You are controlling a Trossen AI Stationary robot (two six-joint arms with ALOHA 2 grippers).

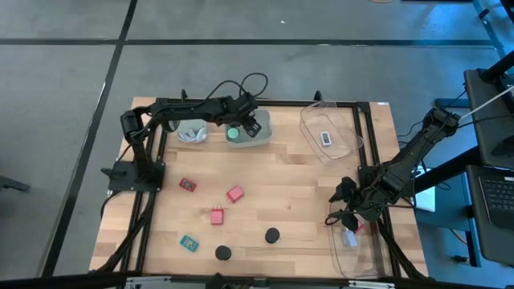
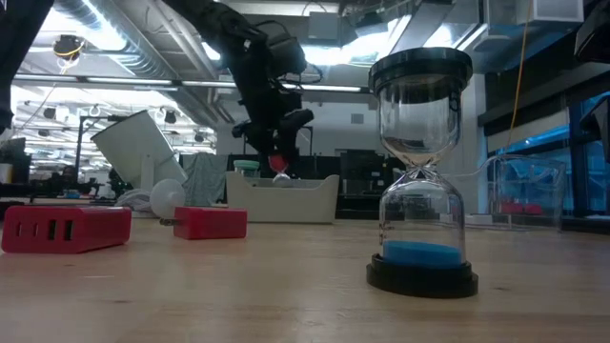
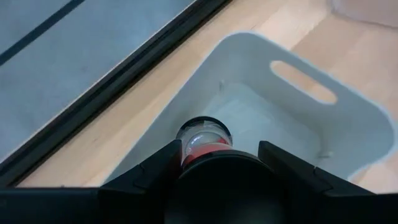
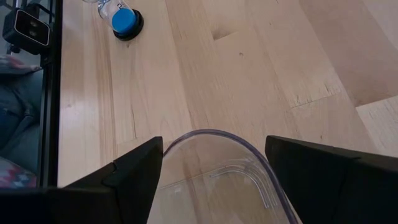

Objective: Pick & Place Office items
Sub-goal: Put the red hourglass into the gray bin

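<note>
My left gripper [image 1: 250,122] hangs over the white tray [image 1: 261,132] at the far side, shut on a small hourglass with red sand [image 3: 202,138]; it also shows in the low view [image 2: 278,164]. A green round item [image 1: 233,134] lies in that tray. Red blocks [image 1: 188,185] [image 1: 234,193] [image 1: 217,215], a teal rectangle [image 1: 189,242] and two black-capped hourglasses [image 1: 273,236] [image 1: 222,253] rest on the table. One of them, with blue sand [image 2: 419,171], stands upright on its base. My right gripper [image 1: 349,218] is open and empty over the rim of a clear tray [image 4: 211,140]. My left gripper pinches the hourglass's black end cap [image 3: 217,177] between its two fingers [image 3: 161,168], coming from above and pointing down. The hourglass hangs below the fingers, its red sand by the fingers and its clear glass bulb toward the tray, lifted clear of the tray floor.
A pale tray with white cables lies left of the white tray. A second clear tray [image 1: 329,136] at the far right holds a pale rectangle [image 1: 325,138]. The clear tray at the near right [image 1: 357,253] holds small items. A black frame [image 1: 365,160] borders the table.
</note>
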